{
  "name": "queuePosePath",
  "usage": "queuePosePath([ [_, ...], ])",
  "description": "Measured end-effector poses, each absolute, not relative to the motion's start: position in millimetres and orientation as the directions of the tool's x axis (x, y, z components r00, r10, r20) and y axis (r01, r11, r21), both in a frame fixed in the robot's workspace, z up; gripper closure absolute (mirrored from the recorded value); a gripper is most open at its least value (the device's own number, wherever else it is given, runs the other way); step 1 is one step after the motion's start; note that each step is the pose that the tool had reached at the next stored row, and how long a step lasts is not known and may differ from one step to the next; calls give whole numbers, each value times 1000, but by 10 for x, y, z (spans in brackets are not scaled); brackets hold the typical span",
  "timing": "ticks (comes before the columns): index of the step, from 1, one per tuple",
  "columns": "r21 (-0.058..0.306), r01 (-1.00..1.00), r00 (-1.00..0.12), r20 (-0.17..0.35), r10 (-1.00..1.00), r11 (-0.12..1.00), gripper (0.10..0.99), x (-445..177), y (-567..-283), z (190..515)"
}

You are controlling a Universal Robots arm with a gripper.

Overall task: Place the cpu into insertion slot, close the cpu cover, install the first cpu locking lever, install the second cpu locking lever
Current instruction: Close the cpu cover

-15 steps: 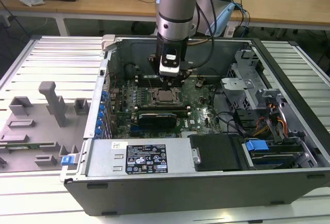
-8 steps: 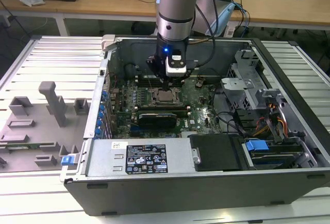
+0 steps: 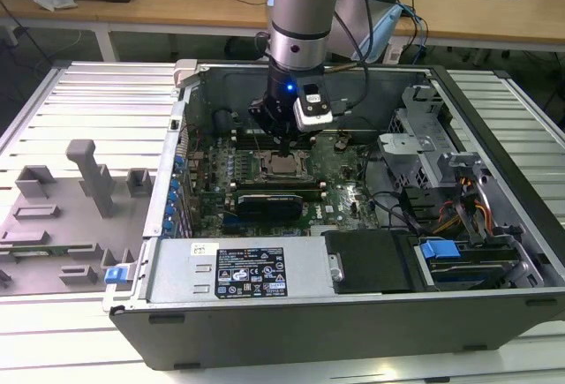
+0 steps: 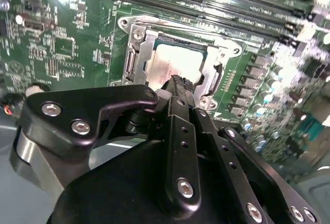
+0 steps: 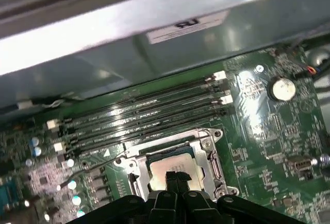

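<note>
Your gripper (image 5: 176,178) hangs straight over the cpu (image 5: 160,166) — fingers pressed together, holding nothing — and that chip lies flat in the insertion slot (image 5: 212,157), directly beneath the tips.

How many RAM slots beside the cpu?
4 RAM slots in the first wrist view, side by side on the motherboard between the cpu and the case wall. Others may be hidden.

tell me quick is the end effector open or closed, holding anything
End effector: closed, fingertips together, nothing held, positioned over the cpu.
</note>
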State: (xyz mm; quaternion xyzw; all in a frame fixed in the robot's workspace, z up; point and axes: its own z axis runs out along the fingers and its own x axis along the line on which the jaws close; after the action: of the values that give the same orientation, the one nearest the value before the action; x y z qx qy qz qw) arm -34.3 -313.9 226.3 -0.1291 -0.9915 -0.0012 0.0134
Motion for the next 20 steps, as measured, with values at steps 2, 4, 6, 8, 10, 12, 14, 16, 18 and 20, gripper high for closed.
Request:
queuePosePath([
  [2, 0, 209, -978, 25, 209, 978, 980, -343, -3139, 2262],
  [4, 0, 165, -986, 23, 165, 986, 980, -343, -3138, 2261],
  [6, 0, 127, -992, 22, 127, 992, 980, -343, -3138, 2260],
  [8, 0, 85, -996, 21, 85, 996, 980, -343, -3138, 2259],
  [10, 0, 36, -999, 19, 36, 999, 980, -343, -3138, 2257],
  [12, 0, -5, -1000, 16, -5, 1000, 980, -344, -3139, 2255],
  [14, 0, -52, -999, -3, -52, 999, 980, -343, -3138, 2250],
  [16, -8, -76, -997, -5, -76, 997, 980, -354, -3139, 2249],
  [18, -10, -83, -997, -5, -83, 997, 980, -371, -3148, 2246],
  [20, -11, -89, -996, -9, -89, 996, 980, -389, -3160, 2240],
])
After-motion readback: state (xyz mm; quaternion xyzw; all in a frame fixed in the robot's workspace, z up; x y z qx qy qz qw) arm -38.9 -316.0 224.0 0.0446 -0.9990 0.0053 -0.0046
